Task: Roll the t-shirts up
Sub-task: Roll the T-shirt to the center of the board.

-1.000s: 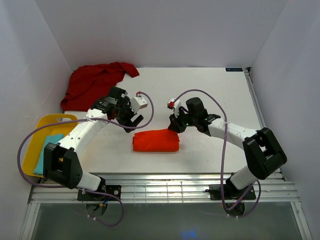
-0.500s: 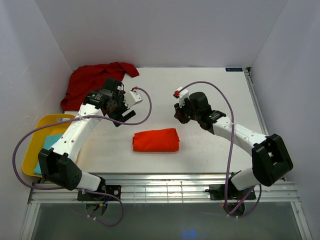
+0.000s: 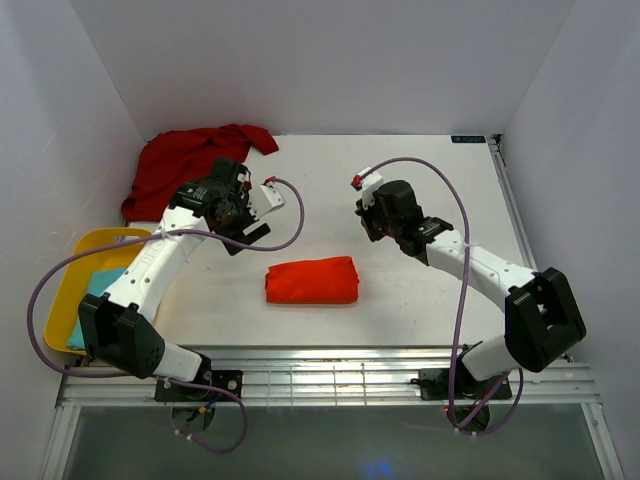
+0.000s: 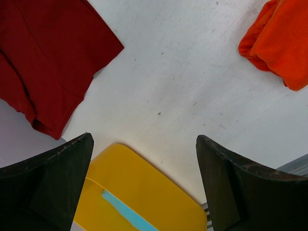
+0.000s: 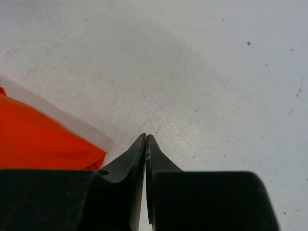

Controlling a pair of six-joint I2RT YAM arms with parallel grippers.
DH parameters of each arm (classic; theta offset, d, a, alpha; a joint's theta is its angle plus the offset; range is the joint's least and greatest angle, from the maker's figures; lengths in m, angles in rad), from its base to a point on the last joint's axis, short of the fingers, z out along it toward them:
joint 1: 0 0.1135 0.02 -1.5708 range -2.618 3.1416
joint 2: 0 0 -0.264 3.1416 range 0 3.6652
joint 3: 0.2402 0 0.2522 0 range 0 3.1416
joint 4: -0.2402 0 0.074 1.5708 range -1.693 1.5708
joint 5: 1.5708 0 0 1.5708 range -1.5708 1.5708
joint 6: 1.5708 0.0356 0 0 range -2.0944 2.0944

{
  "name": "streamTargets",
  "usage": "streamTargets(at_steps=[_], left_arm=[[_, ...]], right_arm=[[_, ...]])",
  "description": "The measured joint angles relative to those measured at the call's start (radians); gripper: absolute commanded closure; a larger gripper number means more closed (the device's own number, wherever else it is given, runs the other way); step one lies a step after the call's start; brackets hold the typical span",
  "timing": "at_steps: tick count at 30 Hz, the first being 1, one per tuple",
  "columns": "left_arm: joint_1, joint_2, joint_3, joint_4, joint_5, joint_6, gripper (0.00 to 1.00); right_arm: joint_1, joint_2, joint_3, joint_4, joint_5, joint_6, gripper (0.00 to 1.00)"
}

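Moved: both arms pulled back from orange shirt point(image 3: 312, 280), hovering well apart.
Left end effector point(image 4: 144, 139): spread, empty.
Right end effector point(image 5: 145, 138): pressed together, clear only in wrist view.

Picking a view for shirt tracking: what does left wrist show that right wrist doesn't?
Left wrist only: the dark red shirt, the yellow tub with a blue strip in it, and the left hand wide open. Right wrist only: the right hand, shut with nothing in it. Both: an edge of the orange shirt and the table.
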Motion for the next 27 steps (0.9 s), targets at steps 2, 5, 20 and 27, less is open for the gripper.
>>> streamTargets(at_steps=[2, 5, 20, 27], left_arm=[[-0.005, 0.010, -0.004, 0.012, 0.000, -0.001, 0.02], [-0.022, 0.018, -0.029, 0.049, 0.001, -0.016, 0.02], [-0.056, -0.102, -0.176, 0.082, 0.015, -0.048, 0.02], [-0.056, -0.174, -0.278, 0.080, 0.031, -0.065, 0.02]], right_arm=[[0.000, 0.005, 0.000, -0.001, 0.012, -0.001, 0.92], [0.000, 0.013, 0.000, -0.011, 0.037, 0.007, 0.92], [-0.010, -0.068, -0.175, -0.035, -0.079, 0.247, 0.80], [-0.010, -0.060, -0.222, -0.034, -0.170, 0.321, 0.80]])
